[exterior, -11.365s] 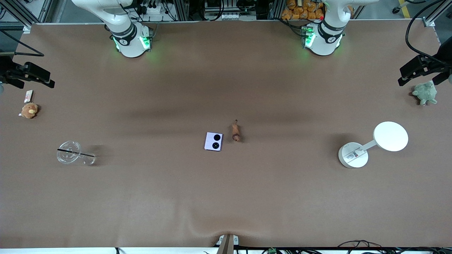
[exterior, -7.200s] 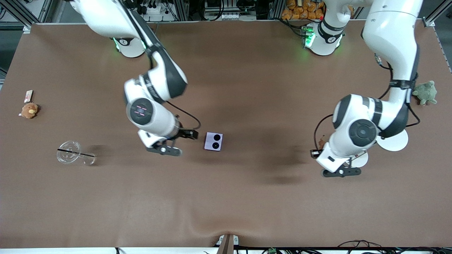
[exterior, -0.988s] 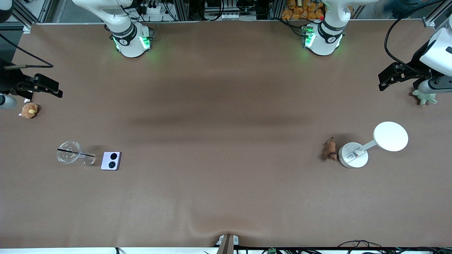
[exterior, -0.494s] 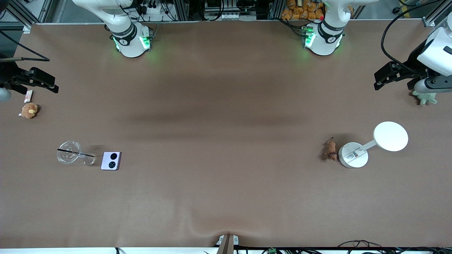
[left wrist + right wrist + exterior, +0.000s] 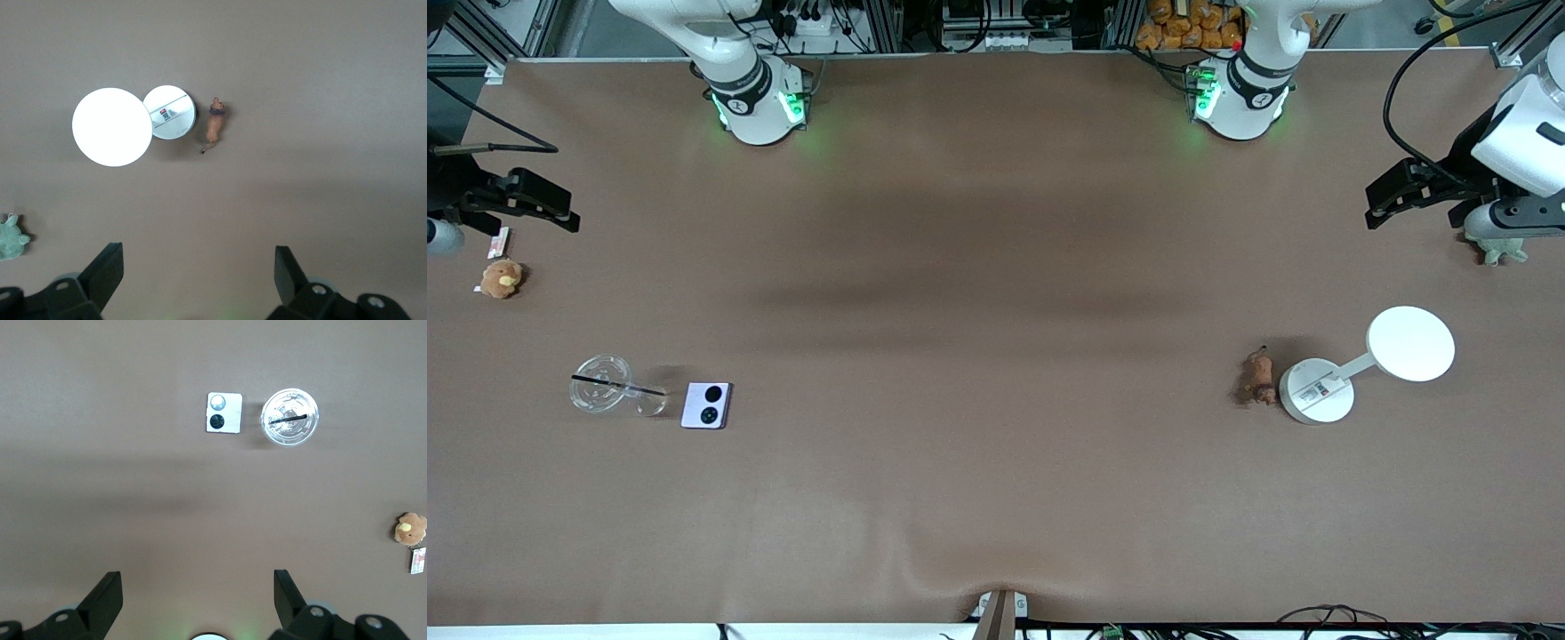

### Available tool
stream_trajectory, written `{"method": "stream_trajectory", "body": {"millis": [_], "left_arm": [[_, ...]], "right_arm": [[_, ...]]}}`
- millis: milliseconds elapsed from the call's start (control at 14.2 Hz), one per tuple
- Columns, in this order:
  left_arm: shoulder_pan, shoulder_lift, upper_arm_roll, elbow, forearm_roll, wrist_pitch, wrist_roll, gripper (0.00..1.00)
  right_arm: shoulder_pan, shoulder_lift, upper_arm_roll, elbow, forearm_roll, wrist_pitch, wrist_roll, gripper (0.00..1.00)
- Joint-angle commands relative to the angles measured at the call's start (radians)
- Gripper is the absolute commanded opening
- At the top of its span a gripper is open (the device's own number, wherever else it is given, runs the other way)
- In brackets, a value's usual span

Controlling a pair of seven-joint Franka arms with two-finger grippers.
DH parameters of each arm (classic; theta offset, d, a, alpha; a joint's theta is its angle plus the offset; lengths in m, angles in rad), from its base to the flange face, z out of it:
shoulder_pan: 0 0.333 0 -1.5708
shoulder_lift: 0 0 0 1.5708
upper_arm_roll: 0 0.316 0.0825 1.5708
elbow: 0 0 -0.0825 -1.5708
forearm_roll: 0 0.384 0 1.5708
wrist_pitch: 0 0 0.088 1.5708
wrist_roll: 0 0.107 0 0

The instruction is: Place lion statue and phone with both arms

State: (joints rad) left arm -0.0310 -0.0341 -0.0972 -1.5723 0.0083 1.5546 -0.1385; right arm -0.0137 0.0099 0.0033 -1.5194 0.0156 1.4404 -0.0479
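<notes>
**Desk:** Jaws on both arms — what's their state?

**Photographer:** Spread wide and empty, as each wrist view shows. Left gripper (image 5: 193,277) is raised over the table's edge at the left arm's end, above a green plush toy (image 5: 1496,250). Right gripper (image 5: 193,597) is raised over the edge at the right arm's end, above a small card (image 5: 499,241) and close to a tan plush toy (image 5: 501,277).

**Desk:** And the 2 items?

**Photographer:** Both lie flat on the brown table (image 5: 996,498), well apart. Lion statue (image 5: 1259,377) lies just beside the round base of a white lamp (image 5: 1317,391), toward the left arm's end; whether they touch I cannot tell. Phone (image 5: 707,405) sits face down, its 2 black circles showing, just beside a clear cup (image 5: 609,393) with a black straw, toward the right arm's end.

**Desk:** Why that layout?

**Photographer:** My reading: each arm served its own end, so neither had to reach across the other. Each item is set next to a landmark object, which looks like a chosen drop spot.

**Desk:** Task status?

**Photographer:** Looks complete, with both items down, nothing gripped and both arms parked clear of the middle.
</notes>
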Motion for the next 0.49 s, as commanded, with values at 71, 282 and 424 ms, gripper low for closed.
{"method": "stream_trajectory", "body": {"millis": [71,282,424], "left_arm": [[-0.007,0.013,0.004,0.02,-0.001,-0.019,0.014,1.0],[-0.007,0.016,0.004,0.02,-0.002,-0.019,0.01,1.0],[-0.007,0.016,0.004,0.02,-0.002,-0.024,0.003,1.0]], "right_arm": [[-0.012,-0.022,0.017,-0.013,-0.019,-0.008,0.011,1.0],[-0.014,-0.019,0.015,-0.013,-0.019,-0.014,0.011,1.0],[-0.015,-0.018,0.015,-0.013,-0.019,-0.014,0.011,1.0]]}}
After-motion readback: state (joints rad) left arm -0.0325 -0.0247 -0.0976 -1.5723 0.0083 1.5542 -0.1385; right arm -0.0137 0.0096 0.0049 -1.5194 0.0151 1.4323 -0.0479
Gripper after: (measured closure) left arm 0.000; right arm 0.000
